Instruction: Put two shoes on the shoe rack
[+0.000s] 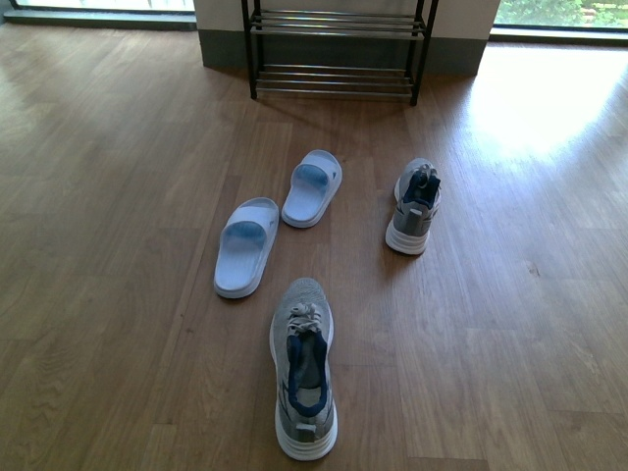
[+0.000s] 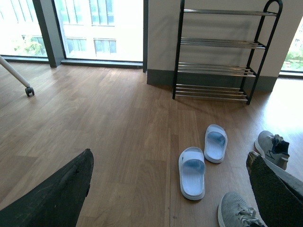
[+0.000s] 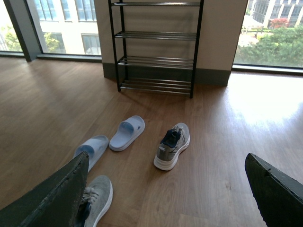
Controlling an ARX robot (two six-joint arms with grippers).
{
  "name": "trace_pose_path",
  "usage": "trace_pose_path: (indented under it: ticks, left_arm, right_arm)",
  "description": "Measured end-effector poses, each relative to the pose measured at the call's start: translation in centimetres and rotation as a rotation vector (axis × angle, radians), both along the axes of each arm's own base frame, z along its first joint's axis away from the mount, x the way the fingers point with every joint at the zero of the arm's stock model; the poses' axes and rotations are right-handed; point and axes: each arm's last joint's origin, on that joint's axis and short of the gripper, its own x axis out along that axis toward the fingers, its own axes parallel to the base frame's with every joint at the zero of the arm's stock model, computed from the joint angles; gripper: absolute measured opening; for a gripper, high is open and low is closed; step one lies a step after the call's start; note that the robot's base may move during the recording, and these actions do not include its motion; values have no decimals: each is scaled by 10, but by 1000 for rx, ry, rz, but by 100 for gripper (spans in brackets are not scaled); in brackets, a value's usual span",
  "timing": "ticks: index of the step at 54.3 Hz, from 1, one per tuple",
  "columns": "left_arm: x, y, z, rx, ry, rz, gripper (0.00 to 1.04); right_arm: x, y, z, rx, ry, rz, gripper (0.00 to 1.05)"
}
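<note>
We see one grey sneaker (image 1: pixel 304 383) on the wooden floor (image 1: pixel 118 196) nearest us. The second grey sneaker (image 1: pixel 415 206) stands farther off, nearer the shoe rack (image 1: pixel 339 39) at the floor's far edge by the wall. Two pale slides (image 1: pixel 245 245) (image 1: pixel 312 188) lie left of it. Our left gripper (image 2: pixel 169 158) and right gripper (image 3: pixel 165 160) gape wide, holding nothing.

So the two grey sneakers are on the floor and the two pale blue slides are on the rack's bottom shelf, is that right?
Not quite. The nearer slide and the farther slide lie on the floor too, in front of the shoe rack, not on it, as the front view shows. The nearer sneaker and the farther sneaker are on the floor, as you said.
</note>
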Motion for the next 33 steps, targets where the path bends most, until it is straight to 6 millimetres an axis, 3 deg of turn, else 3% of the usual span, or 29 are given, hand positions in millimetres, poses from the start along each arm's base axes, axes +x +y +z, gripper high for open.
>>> trace_pose_path:
  ticks: [33]
  left_arm:
    - [0,0,0,0,0,-4,95]
  right_arm:
    - [0,0,0,0,0,-5,96]
